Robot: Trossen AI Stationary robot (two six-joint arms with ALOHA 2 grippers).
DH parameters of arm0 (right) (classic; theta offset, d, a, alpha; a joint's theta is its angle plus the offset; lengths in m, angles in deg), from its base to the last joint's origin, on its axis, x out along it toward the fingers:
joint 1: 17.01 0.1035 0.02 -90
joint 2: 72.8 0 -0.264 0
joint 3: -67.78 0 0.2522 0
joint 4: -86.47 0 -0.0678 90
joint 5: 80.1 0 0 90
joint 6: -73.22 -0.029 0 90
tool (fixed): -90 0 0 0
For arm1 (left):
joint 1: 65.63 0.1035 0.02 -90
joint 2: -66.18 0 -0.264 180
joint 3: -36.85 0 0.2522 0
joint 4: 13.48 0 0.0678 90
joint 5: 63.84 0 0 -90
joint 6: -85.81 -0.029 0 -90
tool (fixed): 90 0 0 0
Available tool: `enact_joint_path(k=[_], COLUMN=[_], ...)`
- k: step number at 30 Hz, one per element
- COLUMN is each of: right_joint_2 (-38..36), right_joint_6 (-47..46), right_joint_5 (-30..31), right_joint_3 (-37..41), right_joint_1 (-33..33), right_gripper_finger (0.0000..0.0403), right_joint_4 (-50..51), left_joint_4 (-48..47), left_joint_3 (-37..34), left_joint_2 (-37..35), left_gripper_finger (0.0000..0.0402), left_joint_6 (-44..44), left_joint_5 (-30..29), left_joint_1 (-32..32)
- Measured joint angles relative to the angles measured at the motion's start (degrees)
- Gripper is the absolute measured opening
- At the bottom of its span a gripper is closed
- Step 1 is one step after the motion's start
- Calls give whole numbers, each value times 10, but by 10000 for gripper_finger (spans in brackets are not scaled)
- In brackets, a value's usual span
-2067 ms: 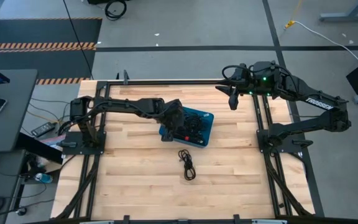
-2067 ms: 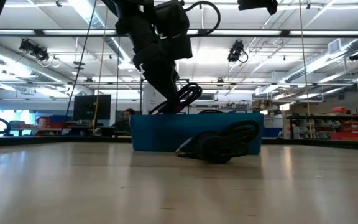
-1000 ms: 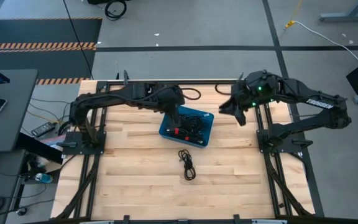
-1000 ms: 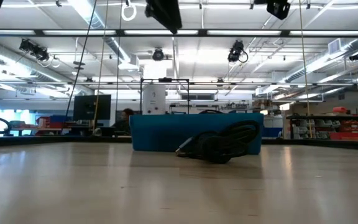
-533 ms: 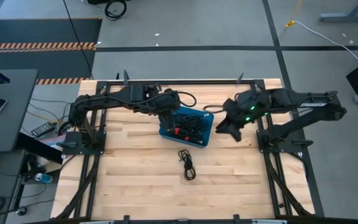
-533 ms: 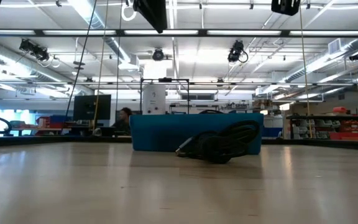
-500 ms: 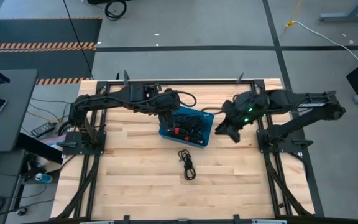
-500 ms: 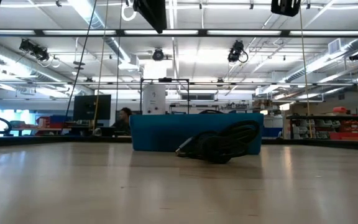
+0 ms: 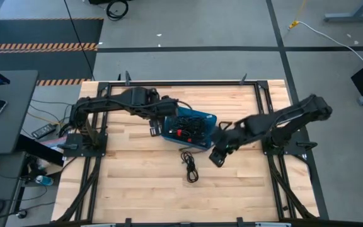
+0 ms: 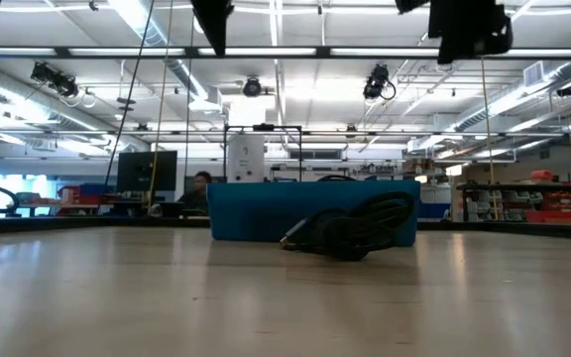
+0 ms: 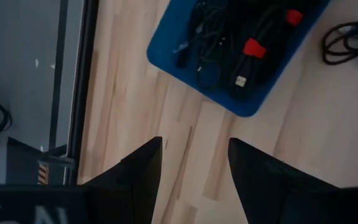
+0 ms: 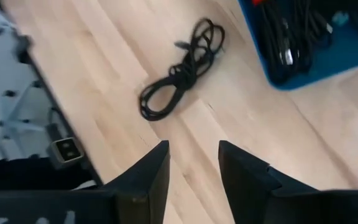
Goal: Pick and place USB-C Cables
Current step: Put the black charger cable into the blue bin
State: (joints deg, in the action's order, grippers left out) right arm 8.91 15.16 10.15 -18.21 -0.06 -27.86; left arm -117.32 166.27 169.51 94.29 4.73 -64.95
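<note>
Wooden table (image 9: 137, 183) carries a blue tray (image 9: 209, 121) full of USB-C cables (image 9: 191, 124), with one loose cable (image 9: 190, 166) lying just in front of it. Right gripper (image 9: 217, 157), jaws apart and empty, hangs beside that loose cable, while the left gripper (image 9: 154, 128), also parted and empty, sits at the tray's left edge. Risk: a slightly off descent pinches one loop only, so the bundle unravels or drags instead of lifting.

Both arms are matte black, built of jointed segments with thick black wiring running along them. Each end effector (image 11: 191, 180) (image 12: 194, 180) carries two broad, dark, wedge-shaped fingers.

Pale wood table (image 9: 137, 183) w/ satin finish; smooth blue plastic bin (image 9: 208, 120); matt black cables (image 9: 190, 166).
</note>
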Motion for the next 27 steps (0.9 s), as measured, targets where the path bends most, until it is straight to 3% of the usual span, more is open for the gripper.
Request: enact_joint_path(k=[8,18,27], right_joint_2=[95,196,204], right_joint_6=[-88,-115,-110], right_joint_5=[23,13,30], right_joint_3=[0,0,3], right_joint_1=[46,59,60], right_gripper_finger=[176,203,207], right_joint_4=[-14,-125,-162], left_joint_4=[1,1,1], left_joint_3=[0,0,0], left_joint_2=[-5,-5,-5], left_gripper_finger=[190,190,190], left_joint_6=[-33,-50,-51], left_joint_5=[-4,-5,-4], left_joint_1=[-10,-9,-9])
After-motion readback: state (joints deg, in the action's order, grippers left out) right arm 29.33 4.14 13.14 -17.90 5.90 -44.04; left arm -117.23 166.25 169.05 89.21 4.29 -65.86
